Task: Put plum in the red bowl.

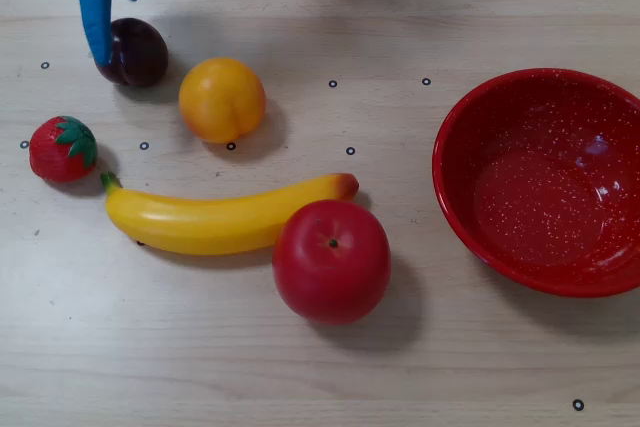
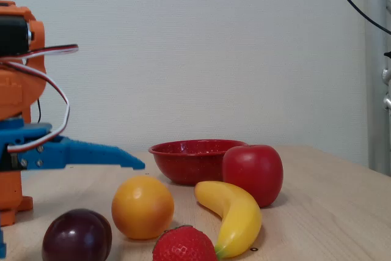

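Note:
The plum is a small dark purple fruit lying on the table at the upper left of the overhead view. In the fixed view it lies at the bottom left. My blue gripper comes in from the top left and hovers over the plum's left side, holding nothing. Its long finger reaches out level above the plum, and a shorter blue prong splays away from it, so the jaws stand apart. The red bowl stands empty at the right, and in the fixed view it sits behind the other fruit.
An orange lies just right of the plum. A strawberry lies near the plum, and a banana and a big red apple lie between plum and bowl. The orange arm base stands at the left of the fixed view.

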Action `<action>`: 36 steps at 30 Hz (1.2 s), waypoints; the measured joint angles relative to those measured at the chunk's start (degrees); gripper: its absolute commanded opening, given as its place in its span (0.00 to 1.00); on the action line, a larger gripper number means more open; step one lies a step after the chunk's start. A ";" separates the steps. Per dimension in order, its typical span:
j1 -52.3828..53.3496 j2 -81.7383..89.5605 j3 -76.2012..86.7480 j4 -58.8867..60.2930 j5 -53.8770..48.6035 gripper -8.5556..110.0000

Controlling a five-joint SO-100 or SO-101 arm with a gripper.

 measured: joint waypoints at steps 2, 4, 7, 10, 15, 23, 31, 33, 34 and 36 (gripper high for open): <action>0.00 -0.35 0.00 -0.44 0.00 0.71; -0.18 -0.35 0.00 -0.62 0.00 0.71; -0.09 -1.58 0.00 -1.14 0.00 0.71; 0.00 -2.72 0.00 -1.14 -0.09 0.71; -0.09 -2.81 0.00 -2.72 -0.53 0.71; 1.76 -4.48 -0.09 -2.72 -1.41 0.71; 2.99 -4.48 -0.09 -4.04 -2.29 0.71; 3.16 -5.27 -0.18 -4.75 -2.72 0.71; 3.43 -6.06 -0.18 -5.10 -2.90 0.71; 4.13 -6.77 -0.88 -5.19 -3.08 0.71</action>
